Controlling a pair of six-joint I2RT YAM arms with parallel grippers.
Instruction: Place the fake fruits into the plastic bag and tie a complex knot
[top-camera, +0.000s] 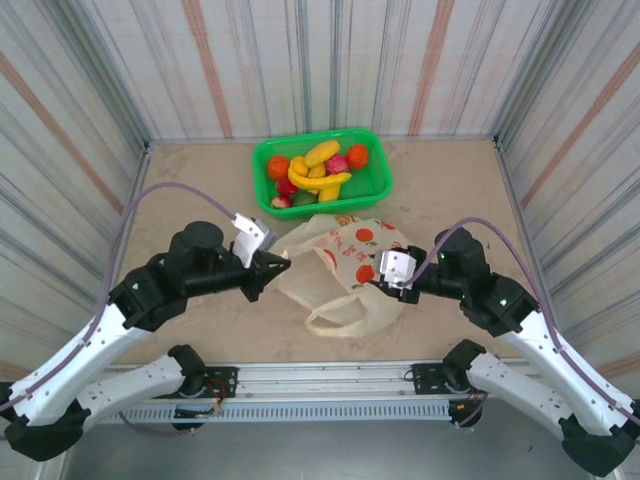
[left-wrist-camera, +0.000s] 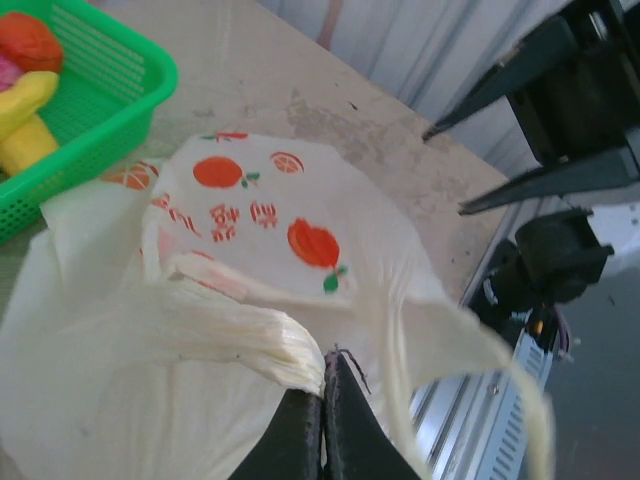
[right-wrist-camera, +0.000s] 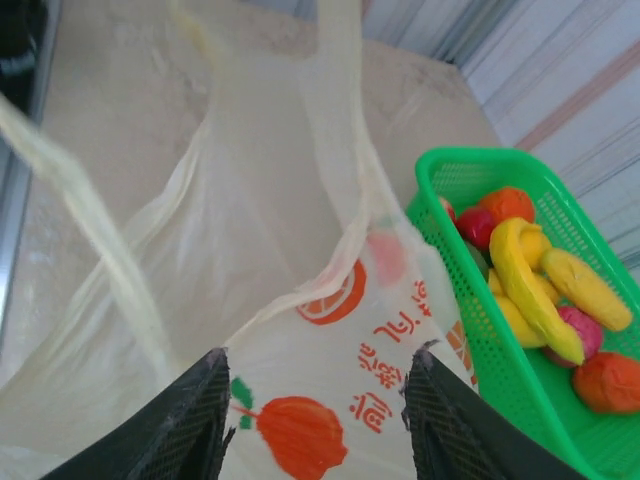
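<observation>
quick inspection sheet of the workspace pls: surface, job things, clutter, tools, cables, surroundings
surface: beige table, faintly stained.
job's things: fake fruits all sit in the green basket; the plastic bag lies in front of it, looks empty, handles untied.
clutter: nothing seen.
tools: left tool shut, apparently pinching the bag's bunched edge; right tool open, nothing between its fingers.
cables: purple cables loop over each arm, clear of the bag.
surroundings: striped wall panels on three sides; metal rail along the near edge.

Robot test booth, striped fabric walls (top-camera: 330, 60), aluminium rail (top-camera: 320, 378)
</observation>
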